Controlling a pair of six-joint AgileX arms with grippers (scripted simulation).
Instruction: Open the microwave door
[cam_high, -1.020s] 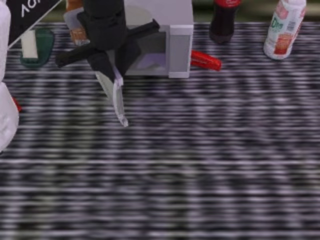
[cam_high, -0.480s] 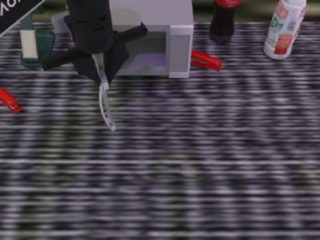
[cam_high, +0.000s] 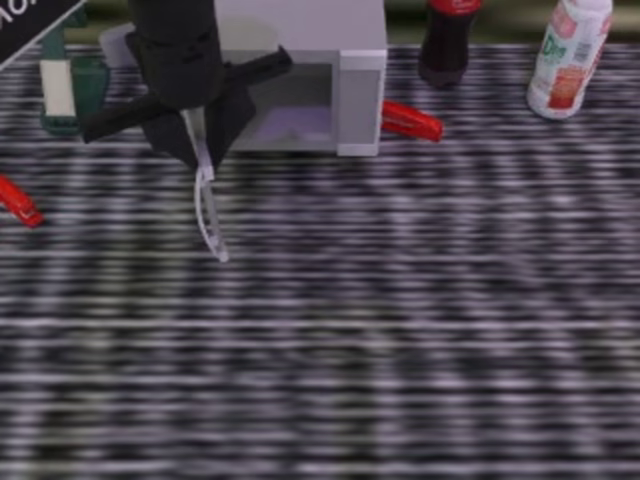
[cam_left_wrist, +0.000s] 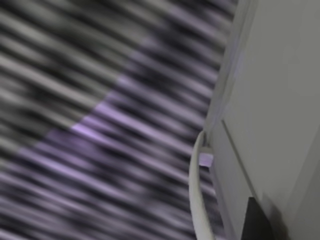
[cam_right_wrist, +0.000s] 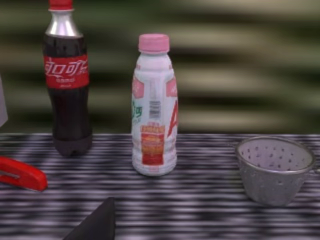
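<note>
Microwave door swung open, edge-on, pointing forward

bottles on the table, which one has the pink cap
The white bottle with the pink cap, standing upright; the dark cola bottle beside it has a red cap and red label.

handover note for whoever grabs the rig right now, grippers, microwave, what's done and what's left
Left gripper: at the hinge side of the microwave door, over its inner end; whether its fingers are open or shut on the door can't be seen.
Right gripper: out of the top view; a dark tip shows in its wrist view, facing the bottles.
Microwave: at the table's far edge, left of centre. The door is swung out toward the near side, and the lilac floor is exposed.
Done: door open wide.
Left: little, perhaps only releasing the door and pulling the left arm back.
</note>
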